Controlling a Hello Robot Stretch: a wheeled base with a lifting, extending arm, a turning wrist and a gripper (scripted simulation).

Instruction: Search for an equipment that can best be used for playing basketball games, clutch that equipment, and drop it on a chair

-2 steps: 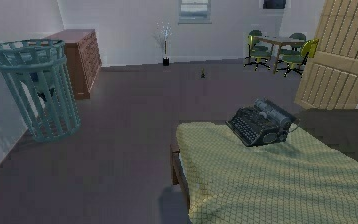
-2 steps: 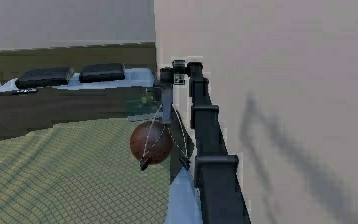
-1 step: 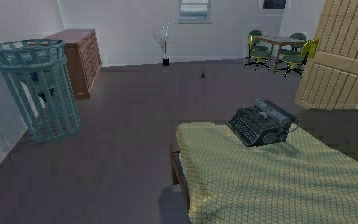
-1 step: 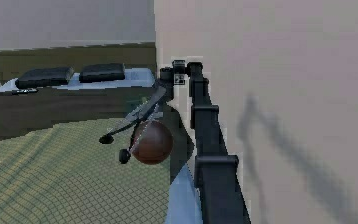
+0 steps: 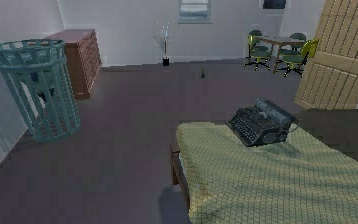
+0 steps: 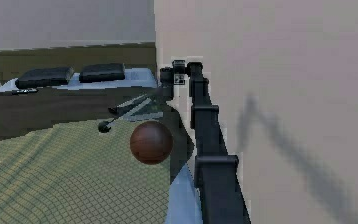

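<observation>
A reddish-brown ball [image 6: 150,142], round like a basketball, shows over the yellow-green bed cover [image 6: 57,175] near the wall. The dark arm [image 6: 209,140] rises along the wall, and the gripper [image 6: 115,117] reaches left over the bed just above the ball. I cannot tell whether the gripper holds anything or touches the ball. Green chairs [image 5: 255,48] [image 5: 297,56] stand around a small table [image 5: 277,41] at the far right of the forward view.
A dark typewriter [image 5: 260,123] sits on the bed [image 5: 277,175]. A teal slatted bin [image 5: 37,88] and a wooden dresser [image 5: 80,60] stand at the left, with a wooden door [image 5: 337,60] at the right. Open dark floor lies between. Two dark pillows [image 6: 44,77] [image 6: 102,72] lie at the bed's head.
</observation>
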